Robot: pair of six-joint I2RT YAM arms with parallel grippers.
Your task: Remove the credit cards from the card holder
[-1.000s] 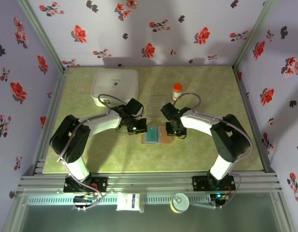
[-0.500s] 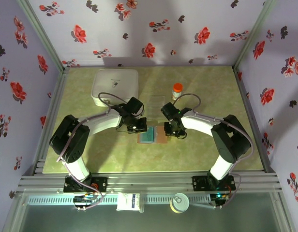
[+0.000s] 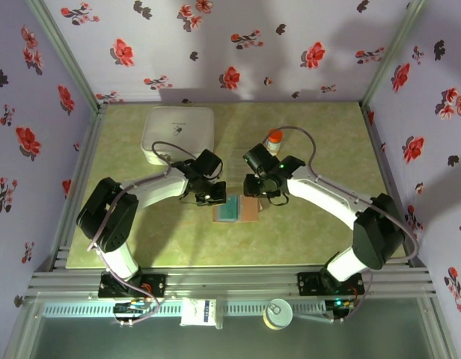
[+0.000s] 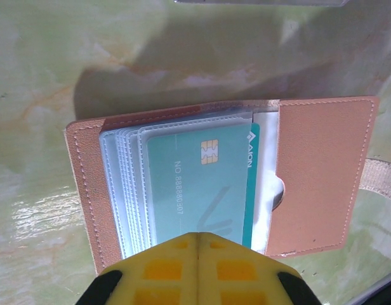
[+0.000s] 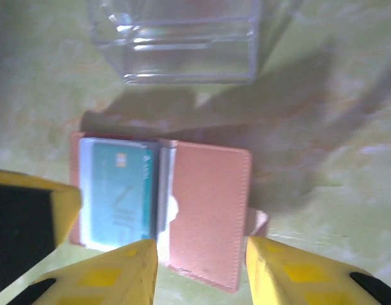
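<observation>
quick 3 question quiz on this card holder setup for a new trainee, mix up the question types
1. True or false: the card holder lies folded shut.
2. The card showing inside it is: A red, B teal, C white.
3. Which claw stands open?
Key: 1 false, it lies open. 2 B. 3 the right claw; the left claw is shut.

clear tray [image 5: 183, 44] close behind card holder [image 5: 208, 203], bare mat [image 3: 185, 243] nearer
</observation>
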